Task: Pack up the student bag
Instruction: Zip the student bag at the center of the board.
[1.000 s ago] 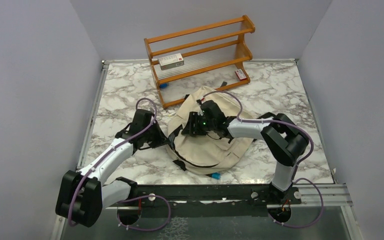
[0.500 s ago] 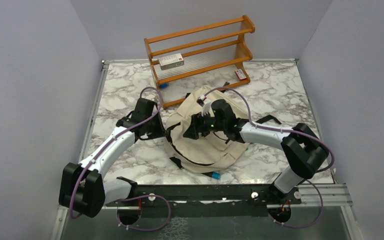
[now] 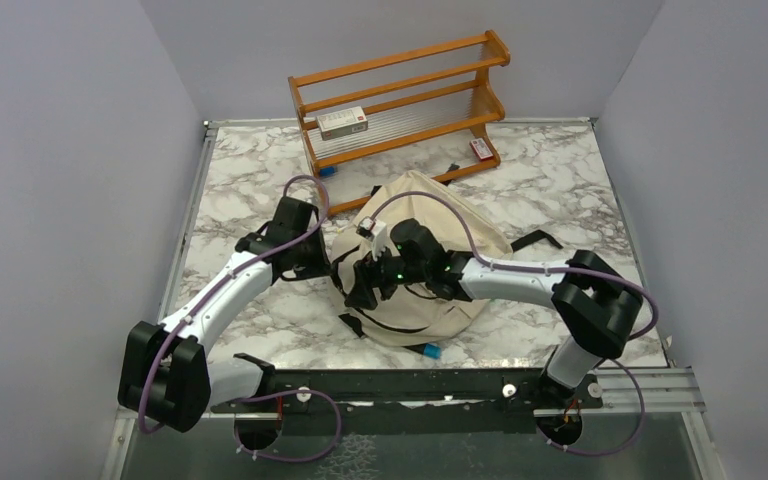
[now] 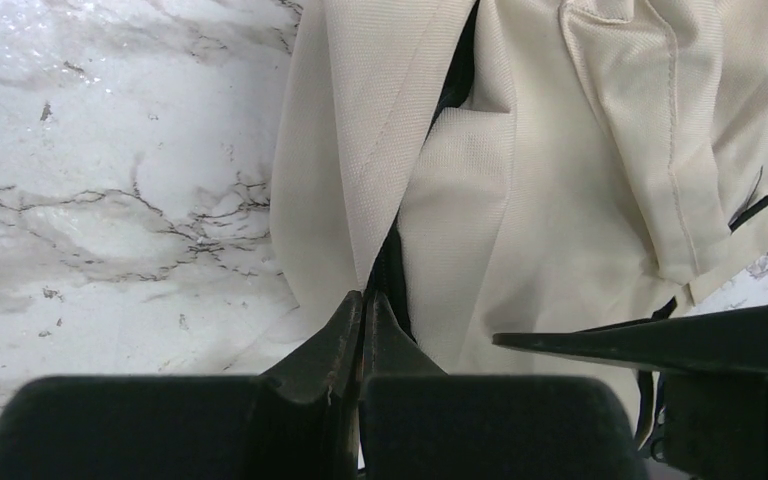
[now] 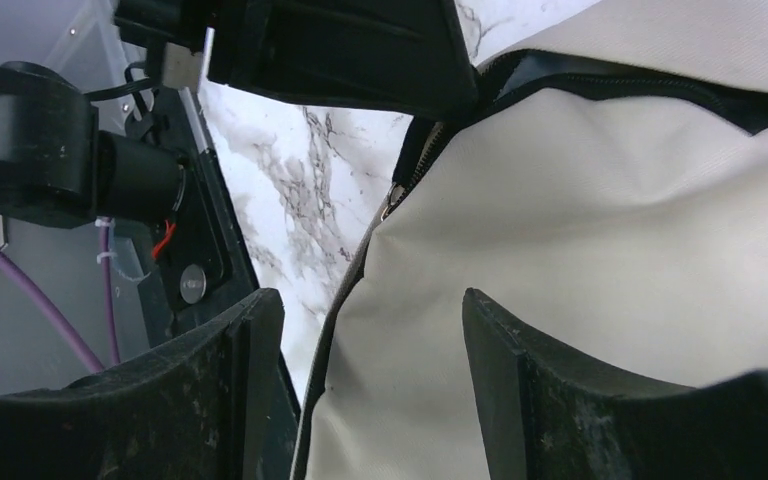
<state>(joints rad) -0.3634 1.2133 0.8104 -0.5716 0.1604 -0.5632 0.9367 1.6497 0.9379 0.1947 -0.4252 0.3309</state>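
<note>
- Black-fingered, the left tool was pressed together, pinching the cream fabric at the dark zipper line on the left edge of the student bag.
- Spread apart, the right tool straddled a rise of the same cream fabric, one finger on either side. Nothing was clamped between them, and contact with the cloth could not be told.
- Beyond the right tool's fingers, a small metal zipper pull sat on the black zipper track, just below the dark body of the left arm.
- Seen from above, the left tool met the bag's left side and the right tool sat over its near-left part, the two close together.
- Slumped and rounded, the student bag lay at the middle of the marble counter, between the arm bases and the rack, with a black strap trailing to its right.
- At the far edge of the counter stood a wooden rack, near the bag's far end, with a flat white-and-red box on its middle shelf and a small red item at its lower right end.
- At the bag's near edge a small blue object showed, too small to identify.
</note>
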